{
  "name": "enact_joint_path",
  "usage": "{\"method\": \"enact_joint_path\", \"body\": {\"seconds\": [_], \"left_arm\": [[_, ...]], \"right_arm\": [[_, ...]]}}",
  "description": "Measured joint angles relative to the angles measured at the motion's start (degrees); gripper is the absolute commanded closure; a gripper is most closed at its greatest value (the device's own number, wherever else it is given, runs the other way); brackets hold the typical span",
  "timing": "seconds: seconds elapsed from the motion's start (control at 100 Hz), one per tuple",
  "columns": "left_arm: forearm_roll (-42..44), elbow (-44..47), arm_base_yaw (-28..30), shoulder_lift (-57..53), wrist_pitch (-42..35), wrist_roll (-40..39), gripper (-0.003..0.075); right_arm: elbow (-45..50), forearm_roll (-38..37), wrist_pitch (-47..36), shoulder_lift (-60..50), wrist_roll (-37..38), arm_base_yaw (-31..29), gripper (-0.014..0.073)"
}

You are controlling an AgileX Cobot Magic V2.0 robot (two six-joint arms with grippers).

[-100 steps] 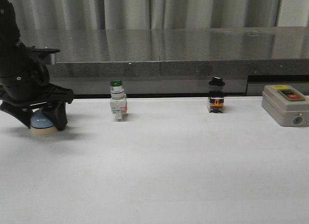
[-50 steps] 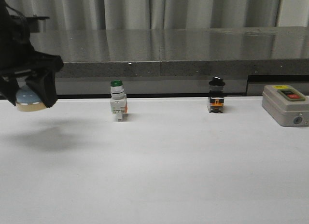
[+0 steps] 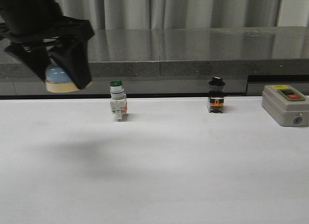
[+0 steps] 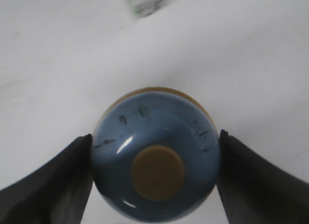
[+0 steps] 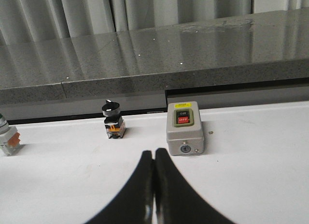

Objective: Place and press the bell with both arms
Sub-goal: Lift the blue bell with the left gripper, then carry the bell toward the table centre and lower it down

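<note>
Down at six o'clock in the right wrist view, the right gripper sits high over the white table with its fingers pressed together, holding nothing. Further out, at ten o'clock in the front view, the left gripper has the bell pinched between its fingers, one pad on each side of the blue dome, cream button showing! A second ago that bell sat on the table at the far left; now it is up in the air and carried inward, its shadow below. So it's picked, placing comes next, I'd say. Beyond stand the green-capped switch, the black-knob switch and the grey box.
</note>
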Motion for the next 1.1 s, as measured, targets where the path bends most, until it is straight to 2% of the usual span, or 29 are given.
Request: {"method": "enact_joint_path", "body": {"seconds": [0.19, 0.38, 0.79, 1.1], "left_arm": [[-0.1, 0.0, -7.9, 0.7, -5.2, 0.3, 0.0431], [-0.2, 0.0, -12.2, 5.1, -10.2, 0.3, 0.0431], [-0.2, -6.3, -15.2, 17.7, -12.8, 0.3, 0.0431], [-0.2, -10.2, -15.6, 22.0, -12.8, 0.3, 0.043]], "right_arm": [[0.0, 0.0, 0.0, 0.0, 0.0, 0.0, 0.0658], [0.0, 0.0, 0.0, 0.0, 0.0, 0.0, 0.0658], [0.0, 0.0, 0.0, 0.0, 0.0, 0.0, 0.0658], [0.0, 0.0, 0.0, 0.0, 0.0, 0.0, 0.0658]]}}
